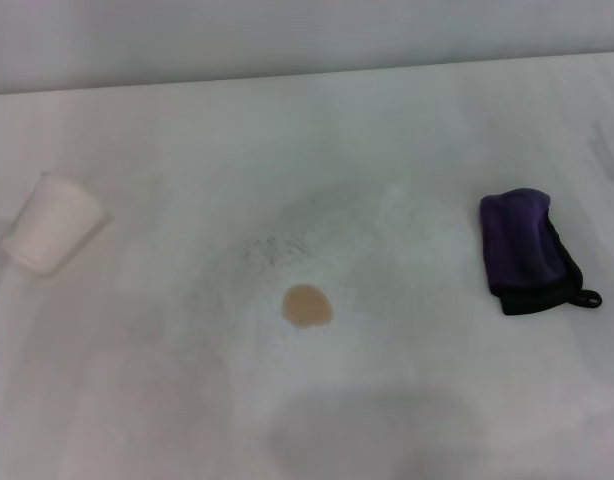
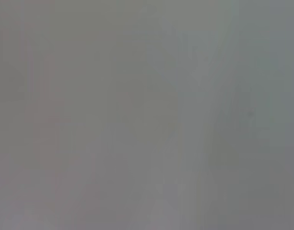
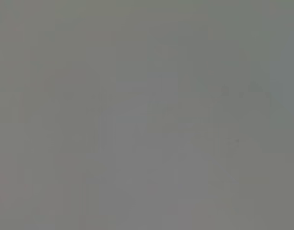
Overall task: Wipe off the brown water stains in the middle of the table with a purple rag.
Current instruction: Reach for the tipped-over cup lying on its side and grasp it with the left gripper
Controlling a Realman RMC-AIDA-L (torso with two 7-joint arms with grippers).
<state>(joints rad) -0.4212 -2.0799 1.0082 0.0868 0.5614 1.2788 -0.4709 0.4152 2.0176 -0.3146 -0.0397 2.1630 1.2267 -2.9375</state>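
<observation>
brown stain [image 1: 307,305] mid white table [image 1: 407,120] | purple rag [image 1: 527,250] right | cup [image 1: 52,222] left

Soft diffuse light; wrist views featureless grey.

The white table [image 1: 387,130] carries a round tan stain [image 1: 307,305] near its middle, amid faint grey speckles. A folded purple rag [image 1: 527,250] lies well to the right; a white paper cup [image 1: 52,222] lies tipped at the left.
</observation>
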